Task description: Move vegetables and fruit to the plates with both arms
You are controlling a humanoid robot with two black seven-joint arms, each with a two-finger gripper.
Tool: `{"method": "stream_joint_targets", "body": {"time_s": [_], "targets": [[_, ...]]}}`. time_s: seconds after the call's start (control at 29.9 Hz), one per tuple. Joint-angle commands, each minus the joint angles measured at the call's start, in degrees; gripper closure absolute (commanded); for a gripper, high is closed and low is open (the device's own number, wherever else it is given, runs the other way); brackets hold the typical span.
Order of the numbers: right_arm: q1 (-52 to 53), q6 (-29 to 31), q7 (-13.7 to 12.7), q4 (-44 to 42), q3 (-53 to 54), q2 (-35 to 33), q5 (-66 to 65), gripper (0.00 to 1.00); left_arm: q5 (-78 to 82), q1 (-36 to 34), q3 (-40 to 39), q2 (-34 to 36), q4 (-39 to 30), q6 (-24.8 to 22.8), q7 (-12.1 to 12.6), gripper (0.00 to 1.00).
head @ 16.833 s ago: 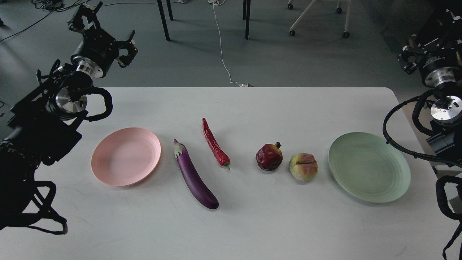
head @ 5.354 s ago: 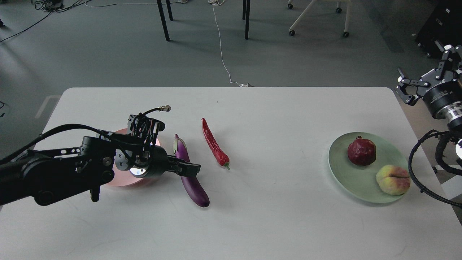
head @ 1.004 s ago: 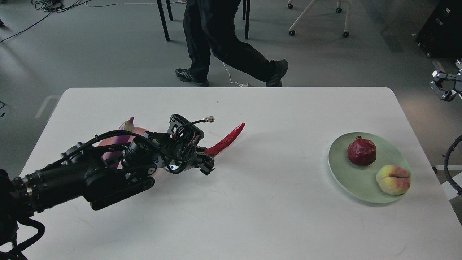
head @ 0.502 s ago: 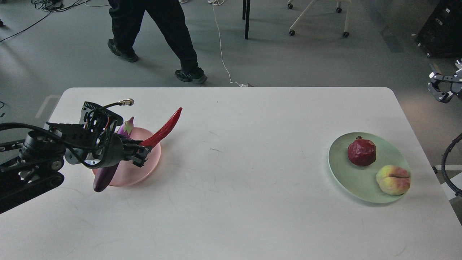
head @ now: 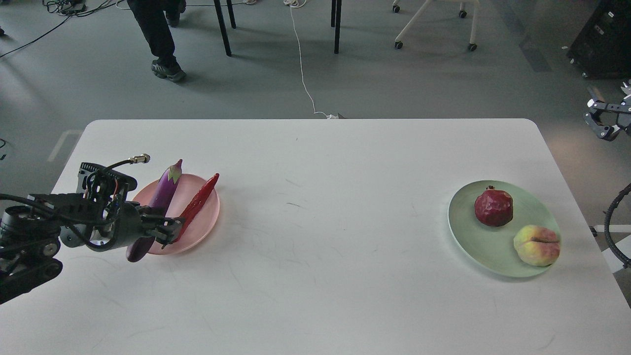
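The pale pink plate (head: 207, 224) sits at the table's left. The purple eggplant (head: 162, 197) lies slanted across it, its dark end hanging over the near rim. The red chili pepper (head: 199, 202) lies next to it on the plate, tip pointing to the far right. My left gripper (head: 170, 230) is low at the plate's near rim, its fingers open around the chili's lower end. The mint green plate (head: 473, 241) at the right holds the pomegranate (head: 493, 207) and the peach (head: 536, 245). My right gripper (head: 600, 119) is open and empty, off the table's right edge.
The white table (head: 320, 276) spreads between the two plates. A person's legs (head: 157, 34), table legs, a white cable and a wheeled chair are on the floor beyond the far edge.
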Motion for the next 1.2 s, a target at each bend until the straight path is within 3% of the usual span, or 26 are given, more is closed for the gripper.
{"method": "stream_joint_targets", "body": {"time_s": [0.0, 0.17, 0.37, 0.54, 0.6, 0.74, 0.8, 0.94, 1.04, 1.17], "targets": [[0.0, 0.0, 0.0, 0.0, 0.1, 0.0, 0.0, 0.01, -5.6, -0.5, -2.3, 0.3, 0.1, -0.1, 0.0, 0.21], [1.7, 0.0, 0.0, -3.2, 0.6, 0.4, 0.0, 0.01, -18.3, -2.0, -14.0, -2.5, 0.8, 0.6, 0.1, 0.16], [4.2, 0.0, 0.2, -8.3, 2.9, 4.9, 0.1, 0.01, -40.7, -2.3, -31.6, -18.9, 11.2, 1.7, 0.1, 0.12], [4.1, 0.0, 0.1, -10.7, 7.1, 7.5, 0.2, 0.01, -56.2, -2.6, -40.6, -29.5, 19.2, 5.6, -0.7, 0.04], [4.2, 0.0, -0.5, -10.8, 7.5, 8.5, 0.3, 0.01, -60.5, -3.1, -42.1, -32.1, 22.6, 6.2, -3.3, 0.03], [4.5, 0.0, -0.9, -10.6, 7.7, 10.4, 0.8, 0.01, -67.2, -4.7, -42.2, -34.3, 30.6, 6.0, -11.6, 0.03], [5.3, 0.0, -1.6, -11.0, 8.2, 10.7, 1.1, 0.01, -72.7, -5.0, -42.4, -34.8, 34.3, 6.0, -13.7, 0.03], [5.6, 0.0, -4.2, -13.3, 9.3, 11.8, 1.1, 0.01, -83.8, -4.9, -41.5, -34.9, 40.0, 5.1, -13.8, 0.03], [5.8, 0.0, -7.0, -15.5, 9.7, 15.3, 1.3, 0.01, -86.8, -4.5, -41.4, -35.1, 44.3, 1.9, -14.0, 0.03], [5.7, 0.0, -7.2, -18.1, 12.0, 18.7, 2.8, 0.01, -86.8, -3.8, -41.5, -36.6, 46.5, -1.3, -14.1, 0.03]]}}
